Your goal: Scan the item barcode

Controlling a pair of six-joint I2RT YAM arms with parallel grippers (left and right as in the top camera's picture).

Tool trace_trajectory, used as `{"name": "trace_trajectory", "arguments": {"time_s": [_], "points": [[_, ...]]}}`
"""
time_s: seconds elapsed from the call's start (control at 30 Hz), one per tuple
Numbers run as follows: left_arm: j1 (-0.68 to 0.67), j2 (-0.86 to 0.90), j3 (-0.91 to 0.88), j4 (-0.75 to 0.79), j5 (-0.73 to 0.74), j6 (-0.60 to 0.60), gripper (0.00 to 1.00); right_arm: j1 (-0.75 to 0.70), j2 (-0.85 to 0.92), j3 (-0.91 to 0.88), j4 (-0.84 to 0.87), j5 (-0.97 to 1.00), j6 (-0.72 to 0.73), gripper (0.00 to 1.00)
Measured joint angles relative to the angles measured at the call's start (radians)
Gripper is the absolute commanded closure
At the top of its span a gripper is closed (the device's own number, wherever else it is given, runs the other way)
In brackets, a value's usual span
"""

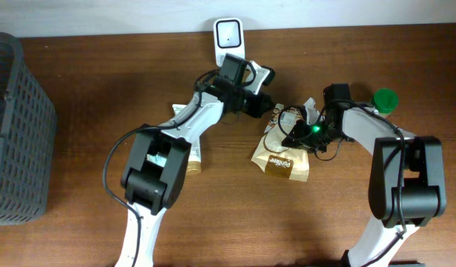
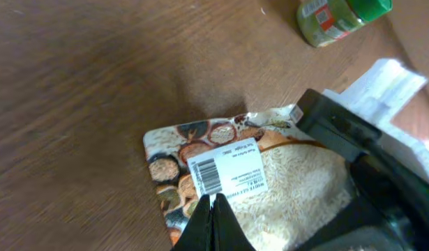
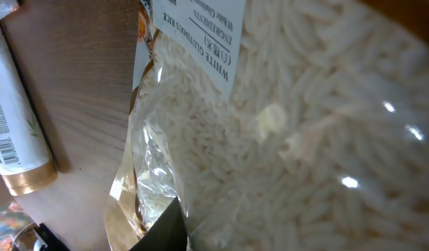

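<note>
Nearest, along the desk's point(image 1: 79, 222) front edge, the two arm bases stand on dark brown wood grain, the left one just left of centre and the right one toward the right corner. A grey mesh basket point(image 1: 16, 126) takes up the left edge.

Further in, at about the middle of the desk, lies the rice bag point(image 1: 283, 157), a clear pouch of white rice with a printed border. Its white barcode label point(image 2: 224, 174) faces up in the left wrist view. A cream tube with a gold cap point(image 1: 192, 157) lies to the bag's left, partly under the left arm.

The left arm reaches away from its base toward the back edge, then bends right at the wrist. The left gripper point(image 2: 213, 213) has its fingers pressed together, their tips over the near edge of the label; whether they touch the bag I cannot tell.

The right arm runs back from its base, folds at the elbow and comes in leftward. The right gripper point(image 1: 294, 139) sits at the bag's right side. Its own camera is filled with rice and crinkled plastic, with only one dark finger point(image 3: 165, 230) showing, so I cannot tell whether its fingers are spread or pinching the bag.

Beyond the right arm's elbow stands a green-lidded jar point(image 1: 383, 100). At the back edge, centre, a white barcode scanner point(image 1: 229, 35) lies with its window facing up.
</note>
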Motion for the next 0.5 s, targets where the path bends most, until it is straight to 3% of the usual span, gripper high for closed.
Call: {"name": "trace_trajectory", "arguments": {"time_s": [0.5], "points": [[-0.034,0.084,0.0,0.064,0.091,-0.034,1.0,0.0,0.001,0.0,0.001,-0.003,-0.001,0.8]]}}
